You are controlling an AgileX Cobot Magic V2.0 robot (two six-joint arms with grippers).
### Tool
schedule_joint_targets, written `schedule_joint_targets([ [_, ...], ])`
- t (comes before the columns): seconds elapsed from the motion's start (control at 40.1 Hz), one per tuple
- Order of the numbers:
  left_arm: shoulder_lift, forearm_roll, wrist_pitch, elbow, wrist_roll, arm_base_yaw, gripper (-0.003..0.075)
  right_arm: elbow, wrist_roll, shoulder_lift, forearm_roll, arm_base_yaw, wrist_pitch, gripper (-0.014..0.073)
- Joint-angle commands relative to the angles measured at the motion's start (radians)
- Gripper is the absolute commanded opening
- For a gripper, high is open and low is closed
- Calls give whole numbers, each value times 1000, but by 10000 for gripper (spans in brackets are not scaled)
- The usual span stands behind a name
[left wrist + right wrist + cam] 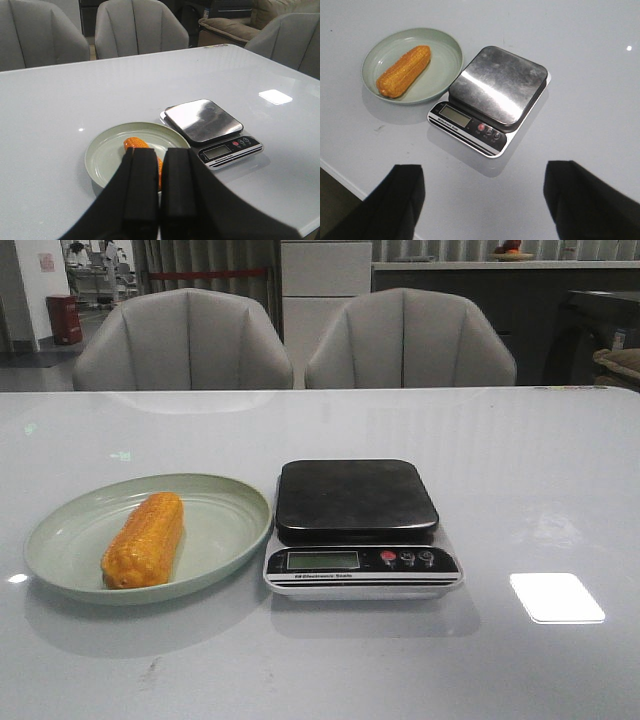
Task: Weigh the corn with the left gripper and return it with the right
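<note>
The orange-yellow corn point(145, 539) lies lengthwise on a pale green plate point(225, 500) left of a kitchen scale point(357, 499) with a dark, empty platform. Neither arm shows in the front view. In the left wrist view my left gripper point(159, 155) is shut and empty, held above the table short of the plate point(105, 155); its fingers point(141, 185) hide most of the corn point(135, 143). In the right wrist view my right gripper point(482, 175) is wide open and empty, high over the table edge, with the scale point(497, 90), corn point(403, 70) and plate point(442, 65) beyond it.
The scale point(205, 119) has a blank display point(322, 560) and three buttons at its front. Two grey chairs point(185, 340) stand behind the glossy white table point(520, 460). A bright light patch point(556, 597) lies right of the scale.
</note>
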Motion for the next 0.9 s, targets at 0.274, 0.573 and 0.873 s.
schedule_joint_targets([
  [0.274,14,-7,-83,-23,-3,0,113,291,-17,-471,20,-7,-380,597],
  [0.573,14,-7,-83,-23,-3,0,113,473,-16,-545,16,-7,-505,597],
  [0.873,14,-7,-83,-23,-3,0,113,474,-16,-545,15,-7,-513,106],
])
